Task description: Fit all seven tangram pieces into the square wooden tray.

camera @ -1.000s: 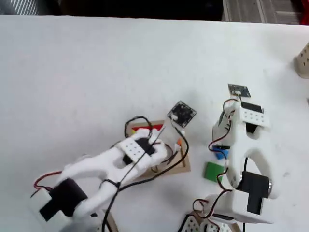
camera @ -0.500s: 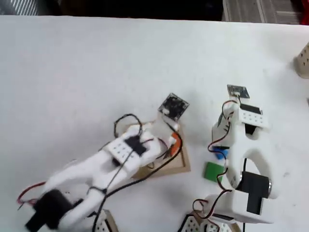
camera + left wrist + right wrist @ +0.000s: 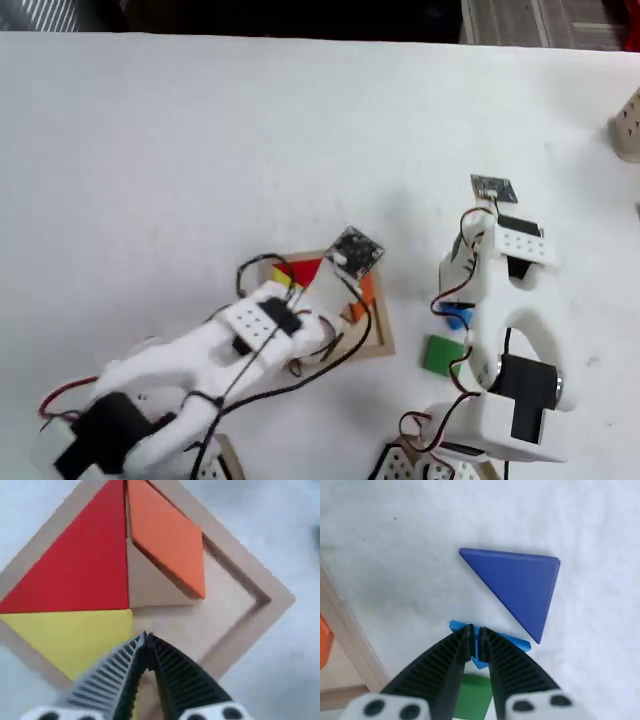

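- Tray [image 3: 240, 560] sits on the table between the two arms; the red triangle [image 3: 80, 565], yellow triangle [image 3: 75, 635] and orange parallelogram [image 3: 167, 535] are in it, the rest of the floor is bare
- Risk: I judge the orange one could jam later pieces if it isn't flush against red; there's a bare wedge between them
- Risk: left gripper [image 3: 146, 642] is closed and empty, tips over bare floor just beside yellow; any sideways drift could shove yellow out of its seat
- Dark blue triangle [image 3: 520, 582], light blue piece [image 3: 512, 642] and green piece [image 3: 475, 697] lie bunched on the table beside the tray; a grab could drag a neighbour
- Right gripper [image 3: 475, 632] points down over light blue, jaws together, gripping nothing; it must open first
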Tool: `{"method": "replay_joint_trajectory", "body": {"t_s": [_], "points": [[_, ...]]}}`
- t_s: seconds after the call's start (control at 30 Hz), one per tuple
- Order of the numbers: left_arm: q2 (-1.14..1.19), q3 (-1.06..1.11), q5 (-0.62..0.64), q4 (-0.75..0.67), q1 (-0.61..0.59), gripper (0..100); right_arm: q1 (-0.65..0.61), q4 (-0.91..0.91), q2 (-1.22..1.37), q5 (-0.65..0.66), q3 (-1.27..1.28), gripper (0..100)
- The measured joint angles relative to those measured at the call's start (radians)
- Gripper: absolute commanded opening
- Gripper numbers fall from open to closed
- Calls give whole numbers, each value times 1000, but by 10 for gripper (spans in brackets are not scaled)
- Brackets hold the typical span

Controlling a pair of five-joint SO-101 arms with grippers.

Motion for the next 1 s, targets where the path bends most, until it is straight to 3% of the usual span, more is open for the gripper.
{"method": "replay_joint_trajectory", "body": {"t_s": [0.3, 0.5, 1.0], "points": [[120, -97, -3, -49, 34, 23, 2, 0, 0, 0, 0, 18], [132, -95, 71, -143, 34, 23, 0, 0, 0, 0, 0, 18], [132, -97, 28, -100, 35, 23, 0, 0, 0, 0, 0, 18]]}}
